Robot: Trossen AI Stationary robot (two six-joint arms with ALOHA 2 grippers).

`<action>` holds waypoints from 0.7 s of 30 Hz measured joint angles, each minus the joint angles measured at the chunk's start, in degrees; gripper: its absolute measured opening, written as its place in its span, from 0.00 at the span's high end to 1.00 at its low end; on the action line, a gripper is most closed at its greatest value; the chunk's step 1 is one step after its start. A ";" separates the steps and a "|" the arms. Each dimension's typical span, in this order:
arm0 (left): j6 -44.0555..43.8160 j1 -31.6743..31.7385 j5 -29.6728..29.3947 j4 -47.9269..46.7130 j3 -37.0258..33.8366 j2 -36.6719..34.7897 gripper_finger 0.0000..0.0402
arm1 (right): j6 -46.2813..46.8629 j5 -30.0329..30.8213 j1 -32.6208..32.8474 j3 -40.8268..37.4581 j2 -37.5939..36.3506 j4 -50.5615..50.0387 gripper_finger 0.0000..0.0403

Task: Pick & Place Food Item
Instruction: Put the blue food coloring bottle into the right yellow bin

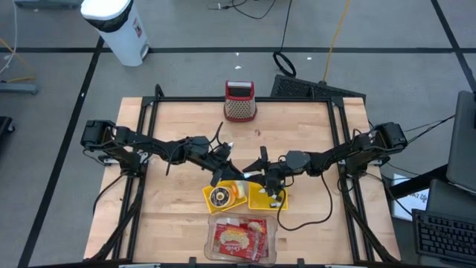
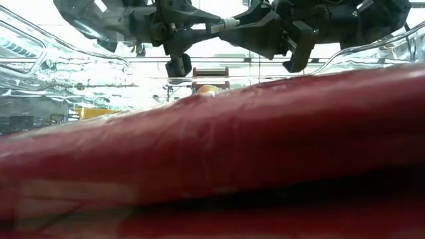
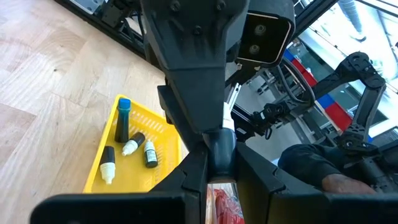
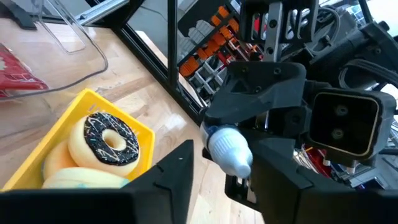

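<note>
High view shows both my arms reaching in from the table's side rails and meeting over its middle. My left claw and my right claw are nose to nose above two yellow trays.

My left claw is clenched on a small white bottle with a blue cap. In the right wrist view the bottle sits between my right claw's own fingers. Those fingers are spread apart on either side of it, and I cannot tell whether they touch it.

The donut, chocolate-topped with white streaks, lies on paler rounds in the left-hand yellow tray, below and beside my claws. No finger touches it. The other yellow tray, just beside the first, holds more small bottles.

Between the trays and the near edge lies a clear box with a red packet in it. That packet fills over half the low view. A red grater stands at the far edge. Bare wood lies open on both sides of the trays and across the far half, up to the black rails.
</note>
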 joint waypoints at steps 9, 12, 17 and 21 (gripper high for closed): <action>0.02 0.13 0.04 -0.02 0.00 0.02 0.86 | 0.46 -0.14 0.04 0.01 -0.06 0.63 0.75; 0.22 0.15 0.00 -0.02 0.00 0.02 0.86 | 0.55 -0.14 0.04 0.01 -0.06 0.71 0.73; 0.68 0.15 -0.10 -0.76 -0.02 0.07 0.86 | 0.66 -0.16 0.11 0.04 -0.06 1.31 0.69; 0.68 0.15 -0.09 -0.76 -0.02 0.07 0.86 | 0.23 -0.16 0.39 0.04 -0.06 2.00 0.68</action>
